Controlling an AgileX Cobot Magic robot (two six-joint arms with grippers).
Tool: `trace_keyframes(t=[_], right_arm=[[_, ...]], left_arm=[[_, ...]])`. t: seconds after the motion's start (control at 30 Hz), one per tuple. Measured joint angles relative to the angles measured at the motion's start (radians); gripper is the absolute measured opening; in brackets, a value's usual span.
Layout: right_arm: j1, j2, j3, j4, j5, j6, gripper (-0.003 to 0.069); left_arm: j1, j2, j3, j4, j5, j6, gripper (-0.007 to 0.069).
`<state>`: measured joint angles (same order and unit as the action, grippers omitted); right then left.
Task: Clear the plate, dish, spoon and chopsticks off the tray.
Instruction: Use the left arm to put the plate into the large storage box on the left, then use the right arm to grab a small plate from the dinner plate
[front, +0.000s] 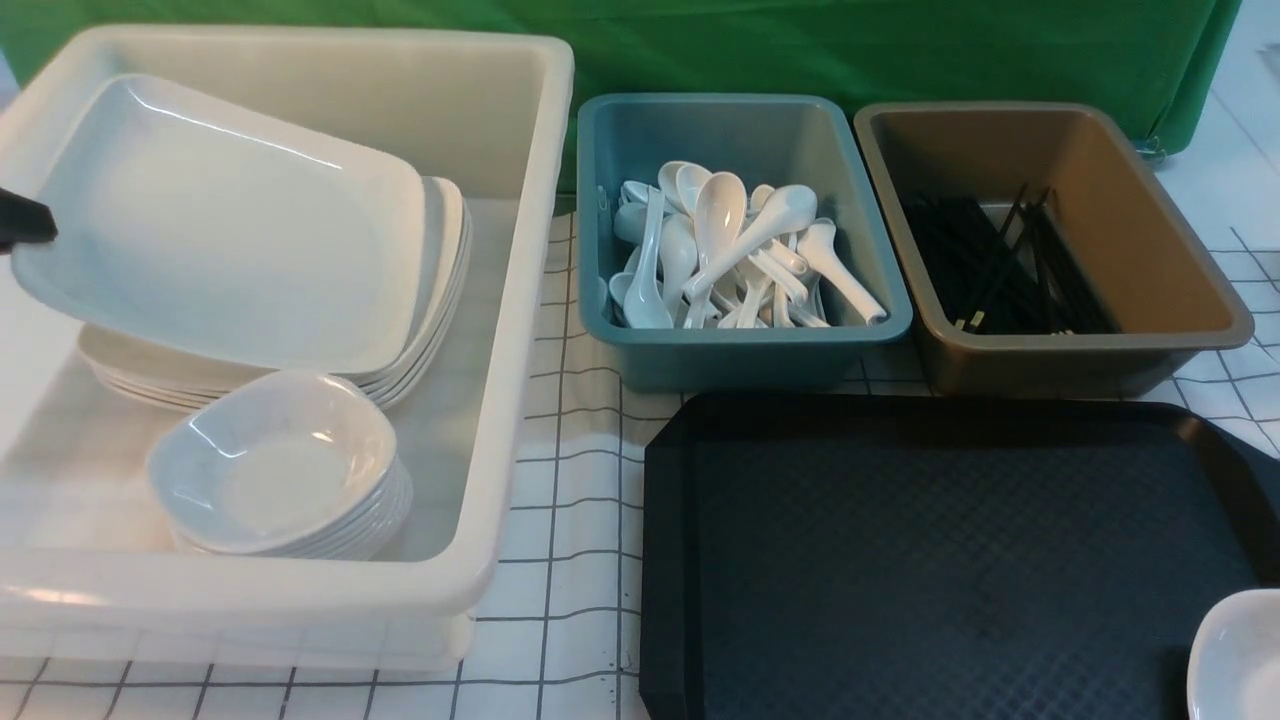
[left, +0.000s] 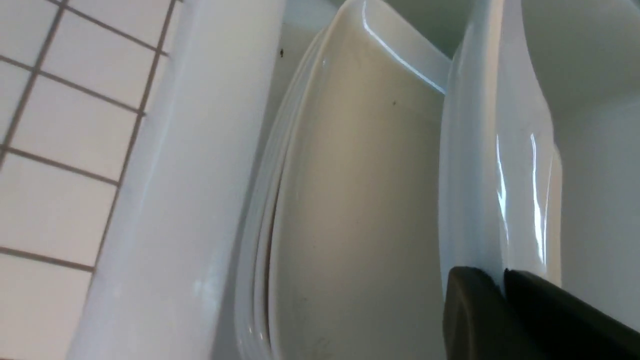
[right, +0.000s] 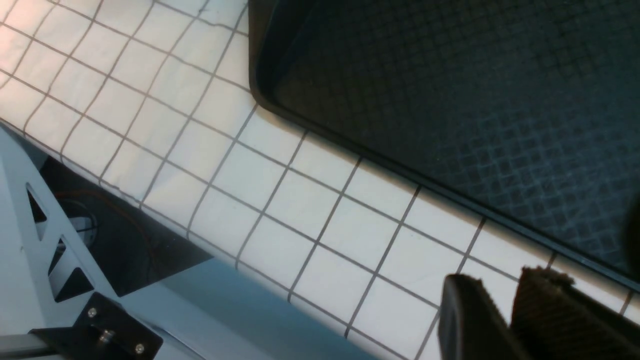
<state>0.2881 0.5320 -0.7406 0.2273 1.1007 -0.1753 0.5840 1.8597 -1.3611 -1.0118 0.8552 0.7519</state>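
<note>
**Spotter:** Where's the plate (front: 225, 225)?

**Me:** I've got it pinched by its rim in my left claw (left: 502, 274), clamped tight. It hangs tilted, just above the stack of plates (front: 445, 270) in the white tub (front: 525, 300) under the claw.

**Spotter:** Next?

**Me:** I'd lower it level, then let go. One dish (front: 1235, 655) sits at the tray (front: 900, 560) corner, well away from that claw, on my right claw's (right: 502, 280) side. That one's part open.

**Spotter:** Any writing?

**Me:** None I can read.
</note>
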Motion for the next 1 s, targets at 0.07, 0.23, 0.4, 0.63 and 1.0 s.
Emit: trace_keyframes(t=[0.07,0.23,0.4,0.63,1.0], right_arm=[[0.0,0.0,0.0,0.0,-0.001,0.003,0.0199],[0.0,0.0,0.0,0.0,-0.001,0.013,0.0201],[0.0,0.0,0.0,0.0,-0.002,0.013,0.0206],[0.0,0.0,0.0,0.0,-0.003,0.014,0.0213],[0.0,0.044,0.0,-0.009,0.028,0.13,0.0031]], left_arm=[[-0.012,0.0,0.0,0.028,-0.028,0.001,0.0049],[-0.039,0.001,-0.002,0.095,-0.095,0.005,0.0145],[-0.04,0.008,-0.002,0.116,-0.135,0.004,0.0275],[-0.039,0.011,-0.01,0.137,-0.133,-0.063,0.0332],[-0.123,0.013,-0.04,0.313,0.22,-0.261,-0.0002]])
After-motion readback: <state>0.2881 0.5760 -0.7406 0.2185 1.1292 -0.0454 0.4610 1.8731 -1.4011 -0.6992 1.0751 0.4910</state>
